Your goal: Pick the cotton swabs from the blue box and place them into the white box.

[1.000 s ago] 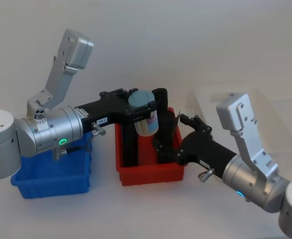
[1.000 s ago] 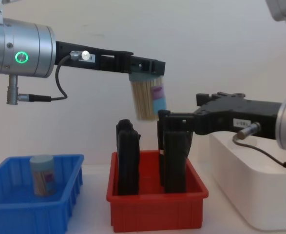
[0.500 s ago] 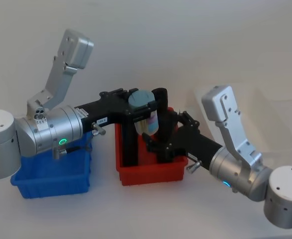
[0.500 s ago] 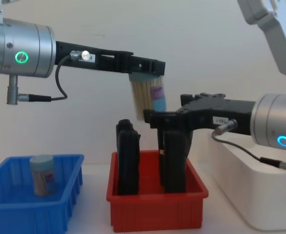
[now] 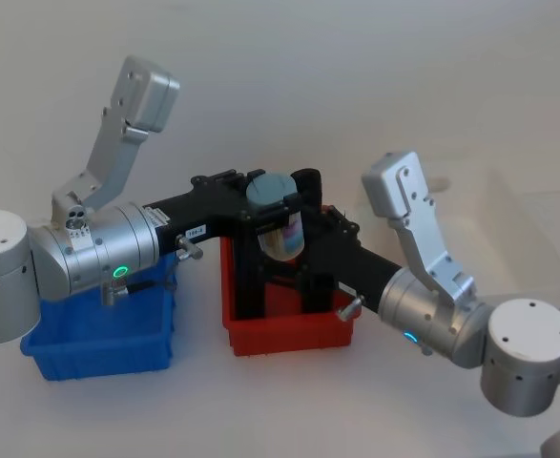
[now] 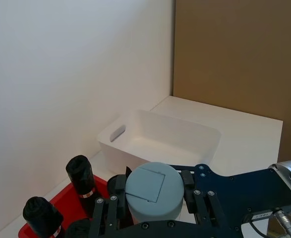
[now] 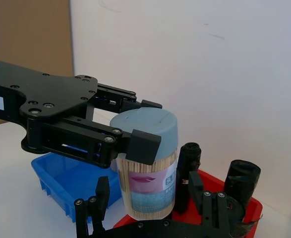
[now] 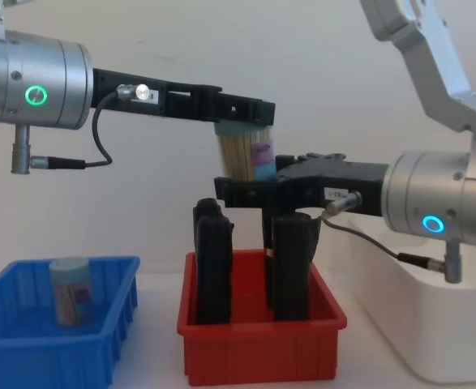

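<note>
The tabletop (image 5: 260, 410) is plain white and meets a white wall at the back; three containers stand directly on it in a row; the blue box (image 5: 98, 361) is at the robot's left; the red bin (image 5: 289, 339) stands in the middle, just beside it, with a narrow strip of tabletop between them; the white box (image 8: 416, 332), taller than both, stands at the right, near the red bin.

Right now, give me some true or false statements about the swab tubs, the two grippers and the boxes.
The left gripper holds a swab tub by its lid. True.
That tub hangs over the white box. False: over the red bin, left of the white box.
Another tub stands in the blue box. True.
The right gripper is shut on a black roll. False: the right gripper is open, either side of the held tub.
</note>
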`<state>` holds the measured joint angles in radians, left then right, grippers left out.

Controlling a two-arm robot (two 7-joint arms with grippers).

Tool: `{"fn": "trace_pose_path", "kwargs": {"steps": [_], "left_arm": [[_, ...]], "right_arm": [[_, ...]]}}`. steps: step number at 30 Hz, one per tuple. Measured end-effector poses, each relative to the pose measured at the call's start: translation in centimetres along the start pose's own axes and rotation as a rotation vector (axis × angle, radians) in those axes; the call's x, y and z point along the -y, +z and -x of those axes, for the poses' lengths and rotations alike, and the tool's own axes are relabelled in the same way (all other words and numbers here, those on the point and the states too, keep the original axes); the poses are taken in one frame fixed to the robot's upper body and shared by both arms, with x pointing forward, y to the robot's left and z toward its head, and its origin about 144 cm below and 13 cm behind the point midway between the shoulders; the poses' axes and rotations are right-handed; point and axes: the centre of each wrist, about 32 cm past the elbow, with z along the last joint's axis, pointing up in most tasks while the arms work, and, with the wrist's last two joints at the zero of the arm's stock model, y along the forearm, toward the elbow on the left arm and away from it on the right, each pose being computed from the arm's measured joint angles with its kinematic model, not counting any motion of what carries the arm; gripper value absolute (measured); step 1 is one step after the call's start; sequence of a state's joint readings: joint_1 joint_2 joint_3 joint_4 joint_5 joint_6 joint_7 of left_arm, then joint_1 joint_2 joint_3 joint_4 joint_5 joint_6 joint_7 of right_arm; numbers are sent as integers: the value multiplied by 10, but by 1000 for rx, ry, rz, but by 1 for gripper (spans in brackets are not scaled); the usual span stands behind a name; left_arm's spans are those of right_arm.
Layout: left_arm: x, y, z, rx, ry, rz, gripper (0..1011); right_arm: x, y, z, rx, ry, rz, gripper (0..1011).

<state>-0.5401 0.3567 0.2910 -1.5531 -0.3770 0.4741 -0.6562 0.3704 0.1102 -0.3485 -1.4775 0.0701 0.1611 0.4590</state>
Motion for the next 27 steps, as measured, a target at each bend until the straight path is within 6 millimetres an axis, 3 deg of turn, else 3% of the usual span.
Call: {"fn": "trace_pose_path", "kwargs": {"steps": [8,20,27], "left_arm": [[0,0,0,0,0,0,669],[0,0,0,0,1,0,669],[0,0,0,0,1,0,682]], "right_arm": [[-11,1,0,1,19,4,970],[-21,1,-2,4,28,11,636],[-24,2,-2,8,29,13,630]]}}
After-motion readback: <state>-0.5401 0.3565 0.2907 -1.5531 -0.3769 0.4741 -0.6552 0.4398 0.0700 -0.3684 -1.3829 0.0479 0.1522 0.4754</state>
